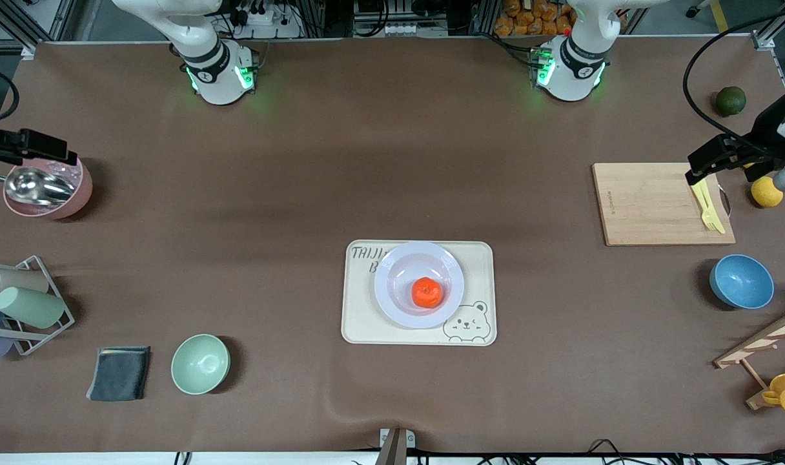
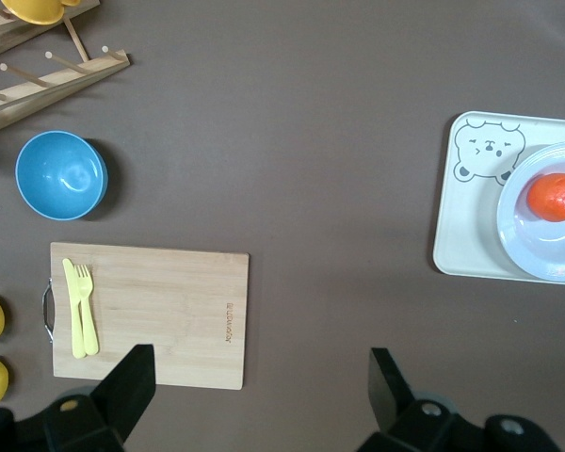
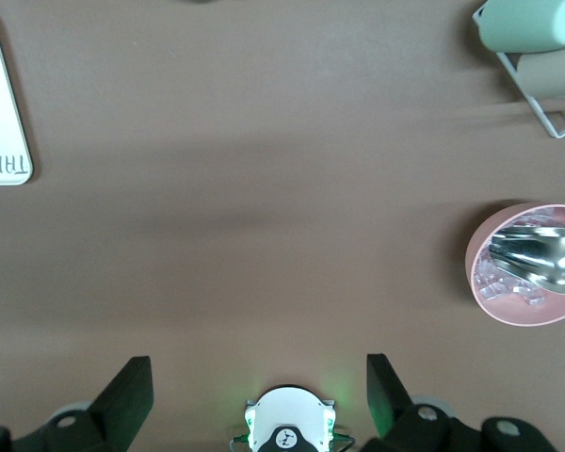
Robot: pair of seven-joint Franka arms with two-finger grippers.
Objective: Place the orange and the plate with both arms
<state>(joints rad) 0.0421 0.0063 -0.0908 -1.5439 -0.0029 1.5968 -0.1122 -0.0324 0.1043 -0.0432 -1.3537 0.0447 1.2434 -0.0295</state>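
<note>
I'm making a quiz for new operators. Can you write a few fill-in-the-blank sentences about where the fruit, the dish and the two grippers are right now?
1. The orange lies on the ____.
2. The plate rests on the cream bear-print ____.
3. The left gripper hangs over the edge of the wooden cutting board, its jaws ____.
4. The right gripper, jaws open, hangs beside the pink bowl, which holds a metal ____.

Missing words: plate; tray; open; scoop
</note>
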